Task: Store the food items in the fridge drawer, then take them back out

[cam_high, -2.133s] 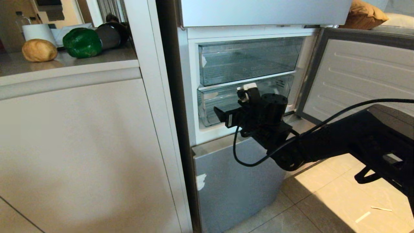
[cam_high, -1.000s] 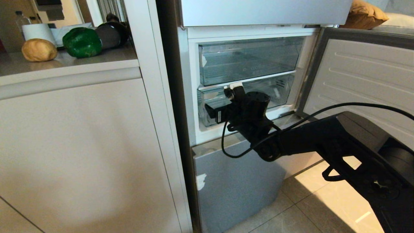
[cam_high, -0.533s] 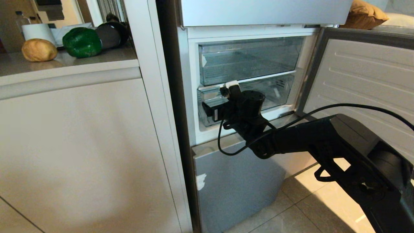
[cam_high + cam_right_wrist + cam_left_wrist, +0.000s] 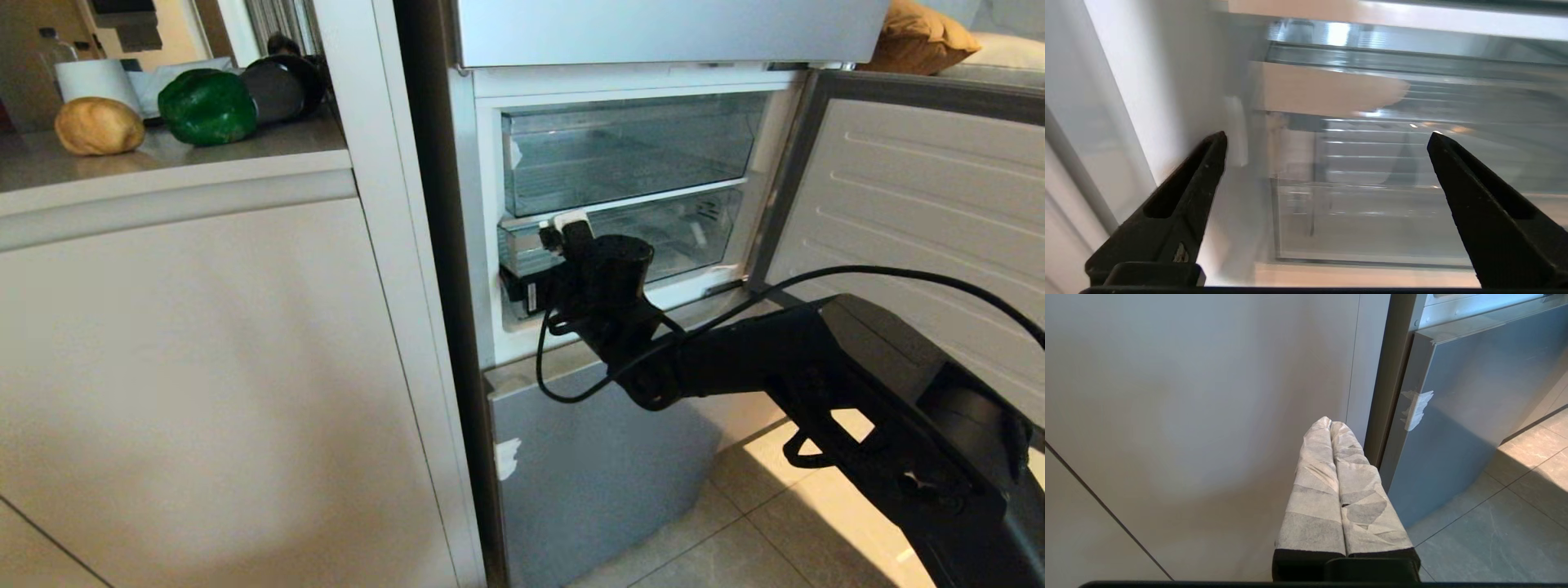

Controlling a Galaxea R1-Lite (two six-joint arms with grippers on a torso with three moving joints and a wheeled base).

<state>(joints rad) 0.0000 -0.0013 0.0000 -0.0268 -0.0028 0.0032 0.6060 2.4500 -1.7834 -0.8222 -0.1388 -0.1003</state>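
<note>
A golden-brown roundish lump (image 4: 99, 126) and a glossy green bell pepper (image 4: 207, 107) lie on the counter (image 4: 245, 147) at the upper left. The fridge's middle front (image 4: 914, 196) is swung open to the right. Behind it sit an upper clear drawer (image 4: 629, 151) and a lower clear drawer (image 4: 694, 233). My right gripper (image 4: 531, 273) hangs at the left end of the lower clear drawer (image 4: 1372, 212), open (image 4: 1327, 136) and empty. My left gripper (image 4: 1329, 422) is shut on nothing, low beside the cabinet, with its fingers wrapped in white.
The pale cabinet front (image 4: 204, 367) fills the left. The closed lowest fridge front (image 4: 596, 465) carries a white tape scrap (image 4: 1414, 410). The top door (image 4: 653, 28) is shut. A dark pan (image 4: 282, 86) and a white roll (image 4: 94, 82) stand behind the food. Tiled floor (image 4: 816, 506) lies on the right.
My right arm has slid left across the lower clear drawer's front to its left end, the gripper staying open. The food items and the fridge have not moved.
</note>
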